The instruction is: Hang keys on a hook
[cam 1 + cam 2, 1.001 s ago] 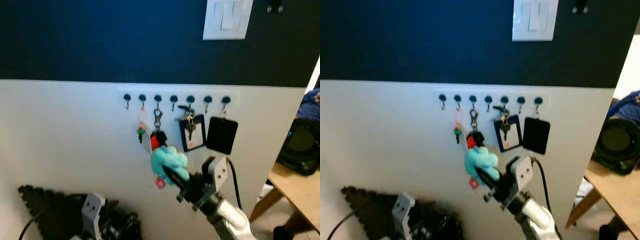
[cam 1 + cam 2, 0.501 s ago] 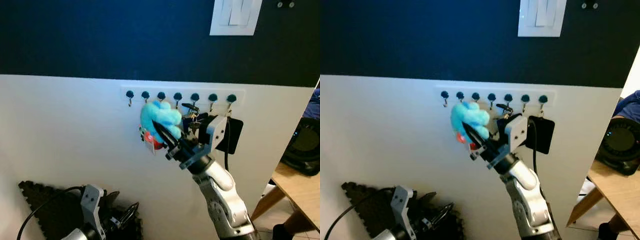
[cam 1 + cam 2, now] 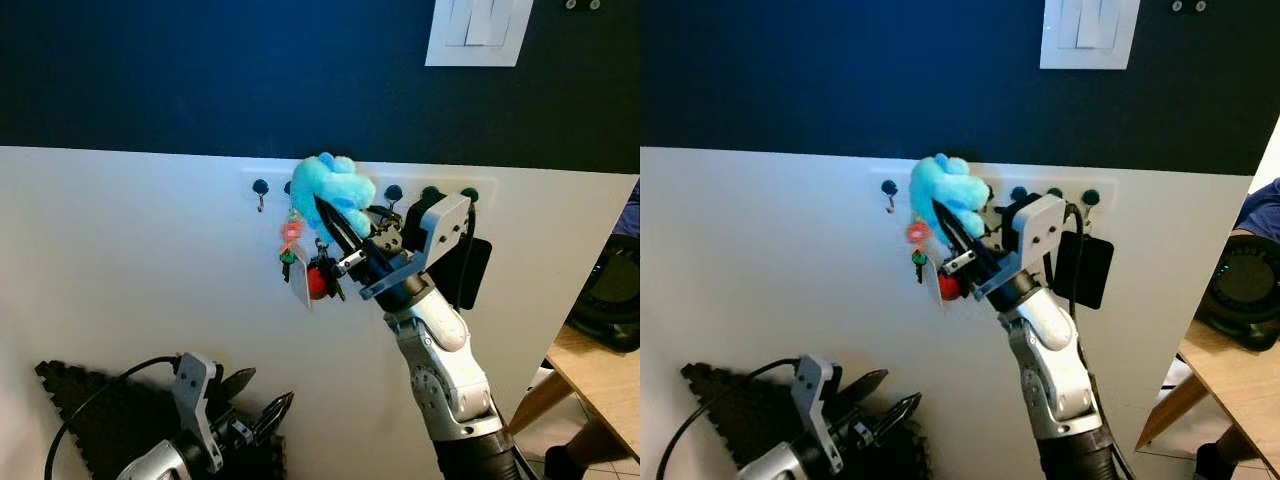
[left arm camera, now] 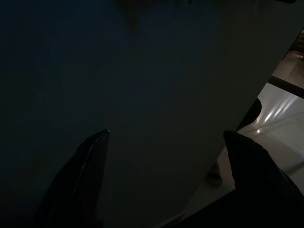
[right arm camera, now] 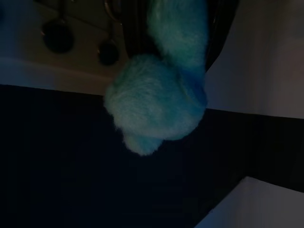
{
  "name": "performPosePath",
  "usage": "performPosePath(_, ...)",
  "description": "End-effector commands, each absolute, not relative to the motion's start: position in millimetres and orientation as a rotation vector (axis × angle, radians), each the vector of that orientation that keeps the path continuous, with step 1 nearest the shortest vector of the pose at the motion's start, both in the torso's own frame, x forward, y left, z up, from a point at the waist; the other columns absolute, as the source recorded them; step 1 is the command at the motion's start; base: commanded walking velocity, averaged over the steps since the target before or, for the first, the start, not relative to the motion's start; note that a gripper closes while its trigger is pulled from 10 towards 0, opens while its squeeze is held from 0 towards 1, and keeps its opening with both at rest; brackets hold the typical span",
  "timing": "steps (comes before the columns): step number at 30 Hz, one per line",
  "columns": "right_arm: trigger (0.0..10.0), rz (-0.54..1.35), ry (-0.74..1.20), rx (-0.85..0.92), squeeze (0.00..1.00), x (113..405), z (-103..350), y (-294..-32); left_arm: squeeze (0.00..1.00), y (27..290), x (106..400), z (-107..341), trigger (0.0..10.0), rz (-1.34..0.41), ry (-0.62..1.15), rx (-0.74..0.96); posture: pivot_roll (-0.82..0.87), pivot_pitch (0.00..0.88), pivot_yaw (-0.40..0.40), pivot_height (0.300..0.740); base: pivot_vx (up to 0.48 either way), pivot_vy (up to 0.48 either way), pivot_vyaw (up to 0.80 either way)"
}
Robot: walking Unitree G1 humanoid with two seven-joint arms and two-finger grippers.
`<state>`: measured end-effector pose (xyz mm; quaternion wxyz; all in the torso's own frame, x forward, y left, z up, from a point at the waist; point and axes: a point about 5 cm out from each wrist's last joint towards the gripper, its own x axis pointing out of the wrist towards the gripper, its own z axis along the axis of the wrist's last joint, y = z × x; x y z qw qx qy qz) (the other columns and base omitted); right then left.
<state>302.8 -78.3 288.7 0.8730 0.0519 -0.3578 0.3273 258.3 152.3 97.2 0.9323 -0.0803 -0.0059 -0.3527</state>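
I have lifted the right gripper from below the hook rail up to it, fingers clamped on the blue plush keychain; other keys dangle beneath mid-rail. The ring looks close to a hook; the left gripper hangs low, fingers spread.

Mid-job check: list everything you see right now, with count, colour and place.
Fluffy keychain pom: one, turquoise, raised at the hook rail, between the right gripper's fingers.
Keys: several sets, a bunch with a red piece and a green-topped key dangling below the pom, more beside the right gripper.
Hook rail: one row of dark-knobbed hooks on the white wall.
Card holder: one, black, hanging at the rail's right end.
Light switch: one, white, on the dark upper wall.
Foam mat: one, black, low left.
Right gripper: shut on the pom.
Left gripper: open, low.
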Motion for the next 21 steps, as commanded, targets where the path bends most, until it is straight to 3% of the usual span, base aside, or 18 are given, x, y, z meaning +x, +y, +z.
performPosePath(1,10.0,0.652,-0.775,0.089,0.0,302.4,293.3,-84.6,0.0,147.7,258.7,99.8,10.0,-0.741,-0.018,-0.184,0.06,0.029,0.017,0.74,0.0,0.0,0.0)
performPosePath(21,10.0,0.497,-0.751,0.051,0.0,306.7,285.0,-123.7,0.0,143.4,260.2,101.2,10.0,-0.78,0.002,-0.174,0.05,0.029,0.029,0.74,0.0,0.0,0.0)
